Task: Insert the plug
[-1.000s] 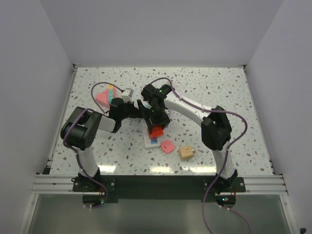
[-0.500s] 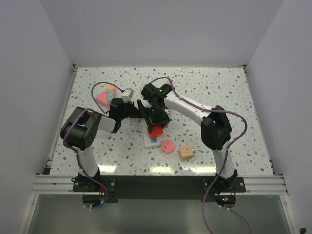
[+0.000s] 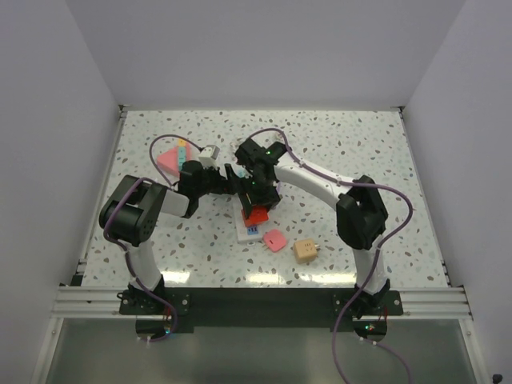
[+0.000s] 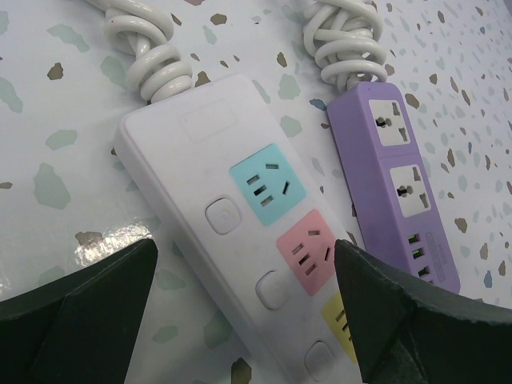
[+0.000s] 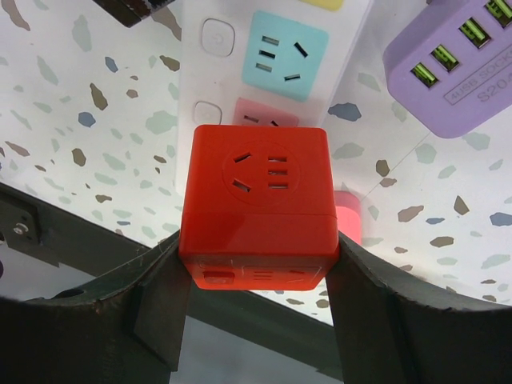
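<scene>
The right fingers [image 5: 160,308] are closed on both sides of the red cube plug [image 5: 254,200], which is just over the pink socket of the white power strip [image 4: 184,176]. The left fingers [image 4: 80,312] are wide apart and hold nothing, one on each side of this strip. The purple strip [image 4: 400,168] lies just beside it.

Purple power strip [image 5: 472,68], right wrist view: grey print beside the green USB ports [image 5: 446,56] reads "S20A" under a smaller line, apparently "4USB SOCKE…" (both cut off at the frame edge); the same strip's print in the left wrist view is illegible.
</scene>
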Controlling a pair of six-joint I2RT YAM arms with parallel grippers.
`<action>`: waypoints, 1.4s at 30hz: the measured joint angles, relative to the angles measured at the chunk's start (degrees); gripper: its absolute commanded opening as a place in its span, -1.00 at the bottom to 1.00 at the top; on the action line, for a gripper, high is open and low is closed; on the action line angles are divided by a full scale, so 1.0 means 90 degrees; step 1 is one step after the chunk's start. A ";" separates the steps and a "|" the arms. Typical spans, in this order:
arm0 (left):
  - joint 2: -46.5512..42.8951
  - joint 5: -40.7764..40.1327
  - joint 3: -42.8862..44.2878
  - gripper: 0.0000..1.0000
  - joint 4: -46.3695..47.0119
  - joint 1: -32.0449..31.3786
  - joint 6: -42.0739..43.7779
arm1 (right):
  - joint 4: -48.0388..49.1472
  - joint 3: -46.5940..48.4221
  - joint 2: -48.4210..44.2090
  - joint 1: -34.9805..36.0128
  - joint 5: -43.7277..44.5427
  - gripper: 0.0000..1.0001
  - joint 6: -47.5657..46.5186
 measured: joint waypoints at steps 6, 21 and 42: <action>0.0002 0.0007 0.0000 0.96 0.0007 0.0005 0.0000 | 0.0359 -0.0301 -0.0202 0.0000 0.0058 -0.19 -0.0002; 0.0036 0.0102 0.0000 0.95 0.0058 0.0041 -0.0002 | 0.0906 -0.0522 -0.0325 -0.0010 0.0323 0.16 -0.0085; 0.0070 0.0155 0.0000 0.94 0.0117 0.0070 -0.0002 | 0.1520 -0.0874 -0.0325 -0.0022 0.0481 0.48 -0.0362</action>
